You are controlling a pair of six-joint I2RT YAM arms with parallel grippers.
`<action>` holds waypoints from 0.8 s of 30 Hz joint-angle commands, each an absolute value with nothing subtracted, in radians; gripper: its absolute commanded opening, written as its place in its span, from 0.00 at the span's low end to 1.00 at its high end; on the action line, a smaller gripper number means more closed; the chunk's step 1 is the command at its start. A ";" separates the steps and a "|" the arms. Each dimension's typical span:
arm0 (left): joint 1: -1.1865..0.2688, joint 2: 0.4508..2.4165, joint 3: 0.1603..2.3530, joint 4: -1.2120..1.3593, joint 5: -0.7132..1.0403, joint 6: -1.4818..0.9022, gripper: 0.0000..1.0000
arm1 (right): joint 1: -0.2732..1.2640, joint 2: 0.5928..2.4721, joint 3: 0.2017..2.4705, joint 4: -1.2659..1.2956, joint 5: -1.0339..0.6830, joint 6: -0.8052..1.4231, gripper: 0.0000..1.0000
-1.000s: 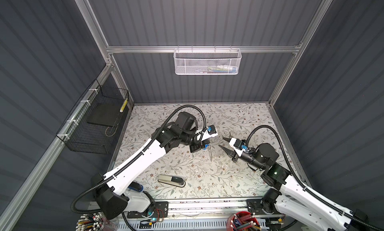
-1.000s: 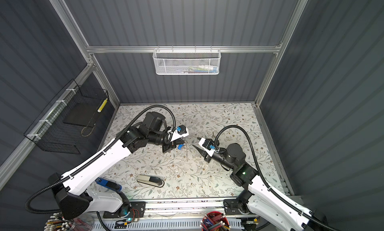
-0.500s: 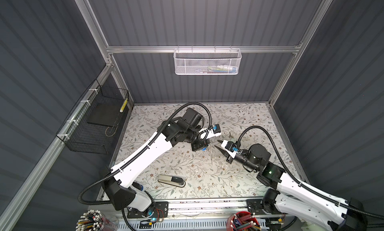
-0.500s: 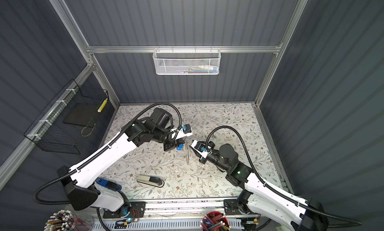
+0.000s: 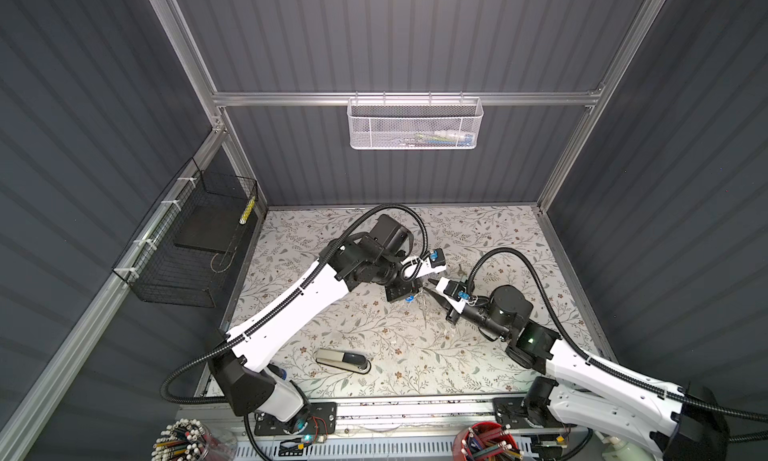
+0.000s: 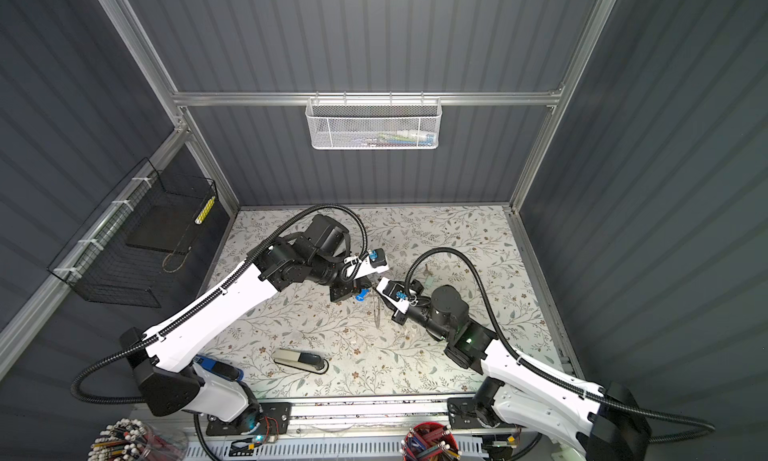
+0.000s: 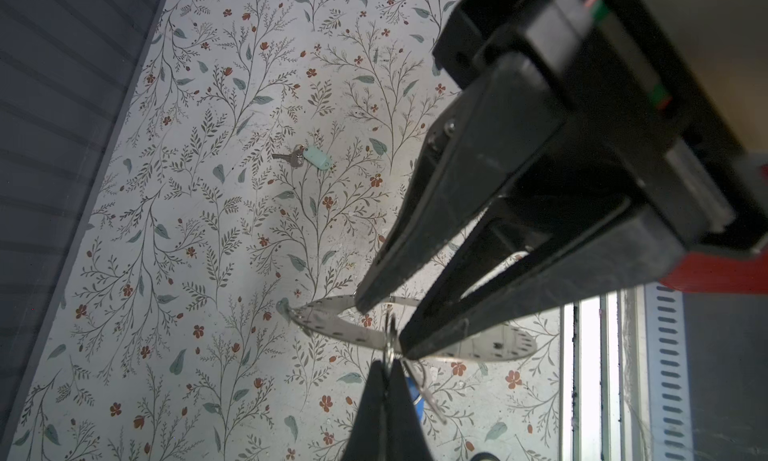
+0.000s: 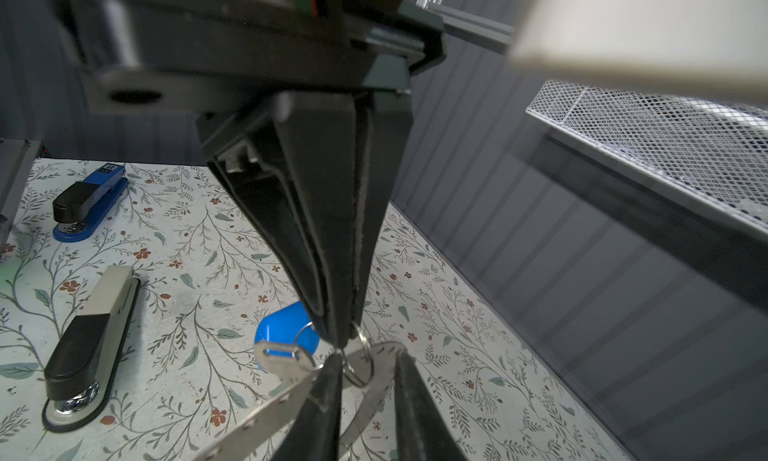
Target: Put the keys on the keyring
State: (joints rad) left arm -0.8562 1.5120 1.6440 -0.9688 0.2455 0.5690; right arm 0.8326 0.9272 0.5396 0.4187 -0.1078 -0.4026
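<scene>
Since a second ago your right pincer (image 8: 343, 343) has reached in to meet the left pincer (image 7: 383, 328), and its jaws have drawn nearly together. They are now closing on the small wire loop of the blue-tagged key (image 8: 284, 357).

You're working over one floral-print table (image 5: 374, 334) inside a booth of dark ribbed walls (image 5: 415, 43) framed by aluminium rails (image 5: 270, 98). Left to right: a black wire basket (image 5: 187, 247) hangs on the left wall and a clear cup (image 5: 183, 440) of pencils stands at the front edge. Then a blue stapler (image 6: 216, 366) and a grey-and-black stapler (image 5: 343, 361) lie on the near left of the table.

Near the middle the left pincer clamps the single keyring (image 7: 490, 346), held off the table and edge-on from above. The blue-tagged key hangs at it (threaded or only touching, you can't tell). A white mesh basket (image 5: 413, 124) hangs on the back wall.

Beyond the right pincer the mint-tagged key (image 7: 305, 158) lies flat on the table, well apart from the ring. A red cup (image 5: 486, 442) of pencils stands at the front right.

Your count: two pincers, two keys, one keyring, two staplers, two baskets, two cups.
</scene>
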 commanded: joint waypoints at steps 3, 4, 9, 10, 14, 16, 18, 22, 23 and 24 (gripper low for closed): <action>-0.868 1.523 1.675 -0.991 0.236 0.575 0.00 | 0.837 0.935 0.573 0.468 -0.104 -0.387 0.20; -0.869 1.524 1.675 -0.992 0.231 0.576 0.00 | 0.837 0.934 0.571 0.469 -0.104 -0.385 0.19; -0.874 1.516 1.675 -0.982 0.238 0.588 0.00 | 0.837 0.944 0.580 0.442 -0.098 -0.381 0.14; -0.875 1.514 1.673 -0.977 0.242 0.593 0.00 | 0.837 0.946 0.584 0.435 -0.096 -0.379 0.14; -0.881 1.492 1.653 -0.960 0.249 0.619 0.00 | 0.837 0.960 0.592 0.413 -0.085 -0.373 0.14; -0.884 1.482 1.642 -0.951 0.262 0.633 0.00 | 0.836 0.960 0.589 0.414 -0.085 -0.371 0.14; -0.886 1.472 1.631 -0.940 0.270 0.639 0.00 | 0.837 0.959 0.589 0.414 -0.090 -0.371 0.10; -0.887 1.462 1.618 -0.924 0.282 0.645 0.00 | 0.836 0.957 0.587 0.410 -0.109 -0.371 0.02; -0.886 1.454 1.609 -0.912 0.278 0.642 0.00 | 0.836 0.955 0.585 0.410 -0.113 -0.368 0.00; -0.887 1.446 1.600 -0.899 0.270 0.637 0.00 | 0.836 0.953 0.583 0.411 -0.119 -0.368 0.00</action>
State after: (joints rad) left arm -0.8654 1.4933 1.6169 -0.9432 0.2085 0.6231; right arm 0.8349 0.9558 0.5594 0.4141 -0.1146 -0.3744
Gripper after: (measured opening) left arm 0.047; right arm 0.056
